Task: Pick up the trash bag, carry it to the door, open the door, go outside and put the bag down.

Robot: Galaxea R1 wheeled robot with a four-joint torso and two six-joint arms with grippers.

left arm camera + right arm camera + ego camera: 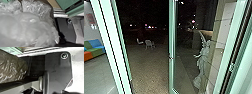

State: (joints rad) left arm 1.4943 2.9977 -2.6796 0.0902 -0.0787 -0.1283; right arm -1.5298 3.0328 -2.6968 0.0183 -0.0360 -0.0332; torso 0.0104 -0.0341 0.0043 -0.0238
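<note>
"White, cloudy plastic bulges large before the left wrist camera; what does the trash bag (26, 27) look like in detail?"

"Milky and rumpled, with bright glints on clear, crinkled film. It lies near the robot's dark plate (66, 30), the pale green frame (71, 6) also close. Whether it hangs or rests on something cannot be told."

"And what does the right wrist view add?"

"Glossy olive-brown plastic (11, 65), creased and catching the light, near the same plate; the left wrist picture gives mainly the milky side."

"How do the grippers stand, apart or clamped?"

"Cannot tell, for either the left gripper or the right gripper."

"What does the head view alone record?"

"Night outside a glass door (172, 40) standing open, its opening at left of the door's edge. Paving (149, 67) runs outward; white chairs (149, 43) stand far off, below small lights (149, 26). Right, a pale statue (202, 60); left, indoors, an orange, green and blue sofa (95, 51)."
</note>
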